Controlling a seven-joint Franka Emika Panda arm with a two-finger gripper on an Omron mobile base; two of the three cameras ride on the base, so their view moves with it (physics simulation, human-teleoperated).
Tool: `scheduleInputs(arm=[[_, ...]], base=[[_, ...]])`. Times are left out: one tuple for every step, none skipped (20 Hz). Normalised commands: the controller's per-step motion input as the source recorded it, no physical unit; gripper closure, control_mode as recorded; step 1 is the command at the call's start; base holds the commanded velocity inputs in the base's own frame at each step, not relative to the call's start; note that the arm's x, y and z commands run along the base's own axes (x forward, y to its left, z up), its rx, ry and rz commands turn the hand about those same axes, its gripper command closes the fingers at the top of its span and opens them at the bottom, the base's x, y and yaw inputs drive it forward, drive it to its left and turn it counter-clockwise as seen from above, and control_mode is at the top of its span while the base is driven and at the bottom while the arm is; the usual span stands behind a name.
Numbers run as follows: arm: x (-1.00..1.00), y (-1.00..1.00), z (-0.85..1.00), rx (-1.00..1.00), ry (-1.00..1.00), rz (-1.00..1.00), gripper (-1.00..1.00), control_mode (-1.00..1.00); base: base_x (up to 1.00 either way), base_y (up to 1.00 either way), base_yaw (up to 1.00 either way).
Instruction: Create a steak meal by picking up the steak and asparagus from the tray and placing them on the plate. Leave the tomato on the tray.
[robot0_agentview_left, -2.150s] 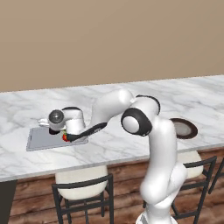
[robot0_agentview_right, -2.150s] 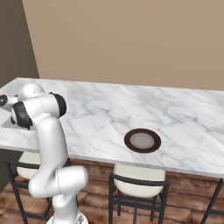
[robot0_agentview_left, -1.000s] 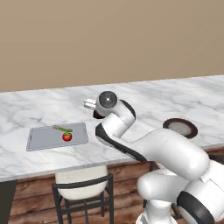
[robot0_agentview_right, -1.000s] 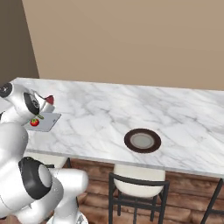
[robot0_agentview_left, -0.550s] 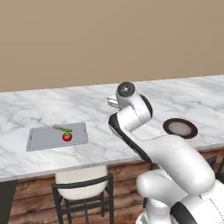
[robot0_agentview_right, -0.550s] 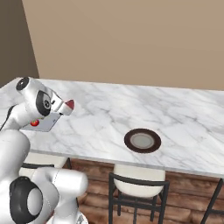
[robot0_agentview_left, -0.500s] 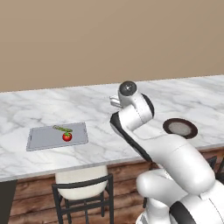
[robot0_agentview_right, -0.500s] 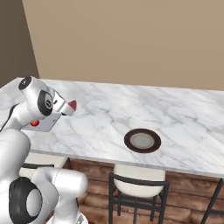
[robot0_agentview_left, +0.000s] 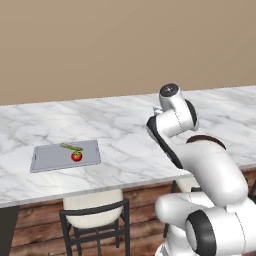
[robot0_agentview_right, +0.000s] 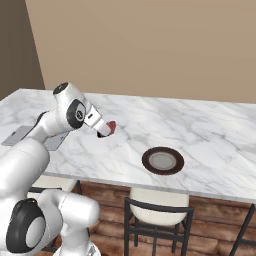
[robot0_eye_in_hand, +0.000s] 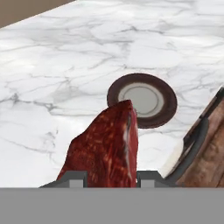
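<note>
My gripper is shut on the steak, a dark red-brown lump held above the marble counter, left of the plate. In the hand view the steak stands between my fingertips, and the round dark plate with its grey centre lies beyond it with nothing on it. The grey tray lies far to the left. On it are the red tomato and the thin green asparagus. In the right base view my arm covers much of the tray.
The marble counter runs wide to the right of the plate, and its front edge is close below the plate. Stools stand under the counter's front. A plain tan wall rises behind.
The arm has swung right, away from the tray, carrying the steak over the counter toward the plate. Tomato and asparagus have stayed on the tray.
</note>
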Motion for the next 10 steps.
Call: scheduleInputs(arm=[[0.00, -1.00, -0.22, 0.00, 0.08, -0.15, 1.00, -1.00], [0.00, -1.00, -0.26, 0.00, 0.07, -0.14, 1.00, -1.00], [0.00, -1.00, -0.26, 0.01, 0.07, -0.14, 1.00, -1.00], [0.00, -1.00, -0.29, 0.02, 0.05, -0.13, 1.00, -1.00], [0.00, -1.00, -0.31, 0.04, 0.04, -0.13, 1.00, -1.00], [0.00, -1.00, -0.33, 0.05, 0.04, -0.13, 1.00, -1.00], [0.00, -1.00, -0.34, 0.07, 0.02, -0.12, 1.00, -1.00], [0.00, -1.00, -0.35, 0.09, 0.01, -0.11, 1.00, -1.00], [0.00, -1.00, -0.37, 0.11, 0.00, -0.11, 1.00, -1.00], [0.00, -1.00, -0.42, 0.13, 0.00, -0.09, 1.00, -1.00]], base=[[0.00, 0.00, 0.00], [0.00, 0.00, 0.00], [0.00, 0.00, 0.00], [0.00, 0.00, 0.00], [0.00, 0.00, 0.00], [0.00, 0.00, 0.00], [0.00, 0.00, 0.00], [0.00, 0.00, 0.00], [0.00, 0.00, 0.00], [0.00, 0.00, 0.00]])
